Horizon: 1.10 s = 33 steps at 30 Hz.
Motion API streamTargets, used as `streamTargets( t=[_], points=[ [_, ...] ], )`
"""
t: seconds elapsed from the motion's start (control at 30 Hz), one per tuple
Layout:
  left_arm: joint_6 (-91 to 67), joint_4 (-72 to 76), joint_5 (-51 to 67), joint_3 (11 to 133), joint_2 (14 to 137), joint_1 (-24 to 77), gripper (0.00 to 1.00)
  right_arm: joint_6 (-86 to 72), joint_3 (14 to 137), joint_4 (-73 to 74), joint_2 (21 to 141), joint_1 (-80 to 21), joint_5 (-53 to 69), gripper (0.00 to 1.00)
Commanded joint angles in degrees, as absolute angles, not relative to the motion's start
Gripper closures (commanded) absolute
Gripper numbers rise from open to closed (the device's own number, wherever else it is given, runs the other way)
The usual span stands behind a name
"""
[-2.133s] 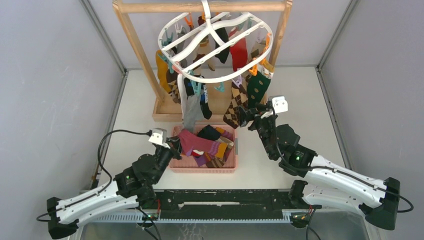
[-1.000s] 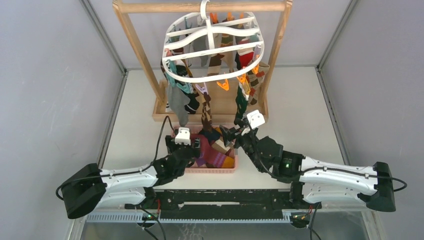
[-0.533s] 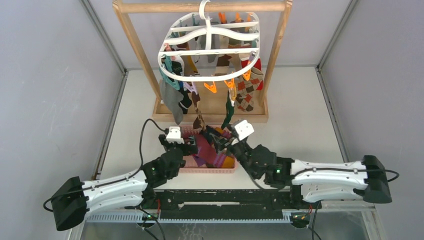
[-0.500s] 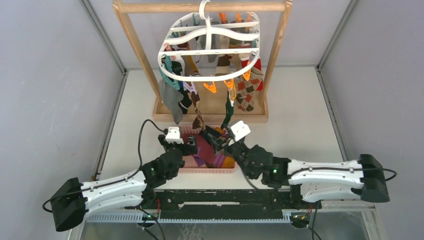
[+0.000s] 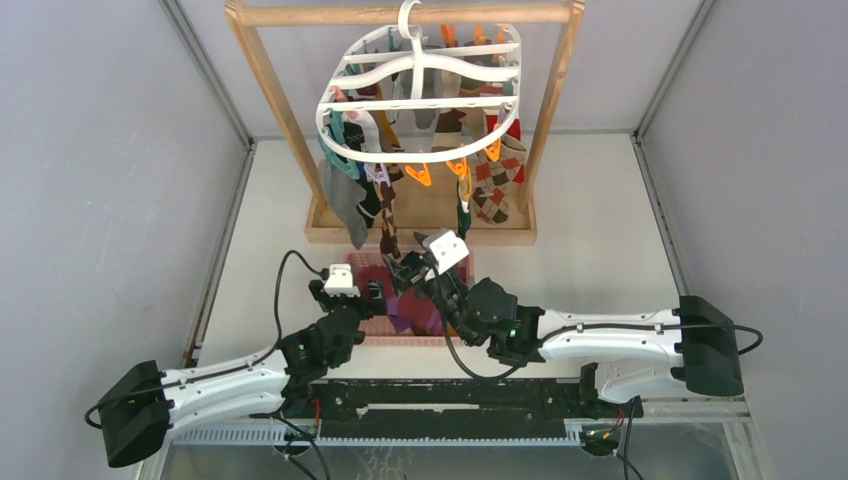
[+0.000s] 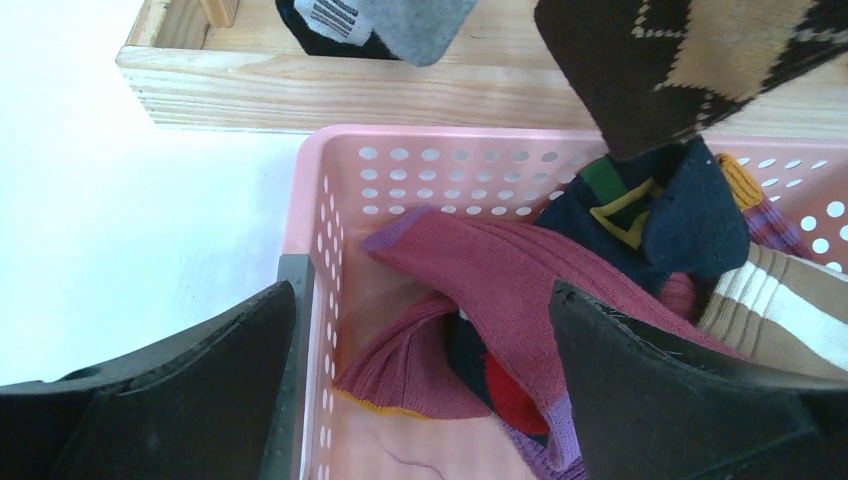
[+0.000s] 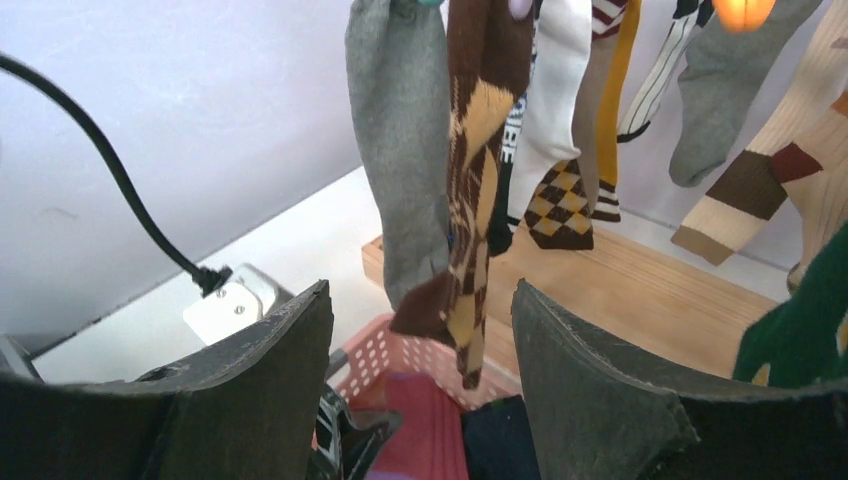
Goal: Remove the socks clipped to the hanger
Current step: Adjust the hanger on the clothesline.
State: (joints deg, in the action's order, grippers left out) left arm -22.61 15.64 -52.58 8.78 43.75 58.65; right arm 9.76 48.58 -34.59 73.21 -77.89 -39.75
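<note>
Your left end effector [image 6: 420, 305] is spread wide and empty, its fingers straddling the left wall of the pink basket [image 6: 325, 230], with loose socks [image 6: 500, 290] just beneath it. Your right end effector [image 7: 420, 300] is parted too, grasping nothing. A brown argyle sock [image 7: 470, 200] dangles just ahead of it, untouched, clipped to the hanger [image 5: 430, 101] above and beyond it

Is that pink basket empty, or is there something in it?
Partly full: maroon, navy and striped socks lie heaped in the basket; some floor shows bare.
</note>
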Motion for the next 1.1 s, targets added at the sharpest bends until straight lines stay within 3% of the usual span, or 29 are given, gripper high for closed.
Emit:
streamTargets(
  t=[0.0,0.23,0.37,0.43,0.53,0.6,0.77,1.07],
  points=[
    [-24.2,18.9,-54.4,7.8,43.9,58.8,0.0,8.2,52.3,-39.0,75.2,-76.0,-37.3,0.27],
    [-24.1,19.5,-53.5,7.5,43.7,58.8,0.0,6.2,55.6,-38.6,79.8,-72.2,-36.7,0.27],
    [-23.8,19.6,-53.4,7.5,43.4,58.8,0.0,4.1,56.2,-37.7,81.0,-70.0,-36.5,0.33],
    [-23.6,19.7,-53.3,7.5,43.3,58.8,0.0,3.4,56.1,-37.1,81.1,-69.1,-35.7,0.43],
    [-23.4,20.0,-53.2,7.5,43.4,58.8,0.0,3.0,56.2,-36.1,80.9,-68.1,-35.1,0.75],
    [-23.3,20.4,-53.1,7.6,43.9,58.8,0.0,2.9,55.9,-35.7,80.5,-67.6,-34.7,0.87],
    [-23.2,21.2,-53.1,7.9,45.5,58.8,0.0,2.5,54.0,-34.8,77.7,-65.4,-33.9,0.93],
    [-22.8,22.6,-52.5,9.1,48.3,58.8,0.0,-5.7,46.6,-31.3,66.5,-55.1,-26.3,0.94]
  ],
)
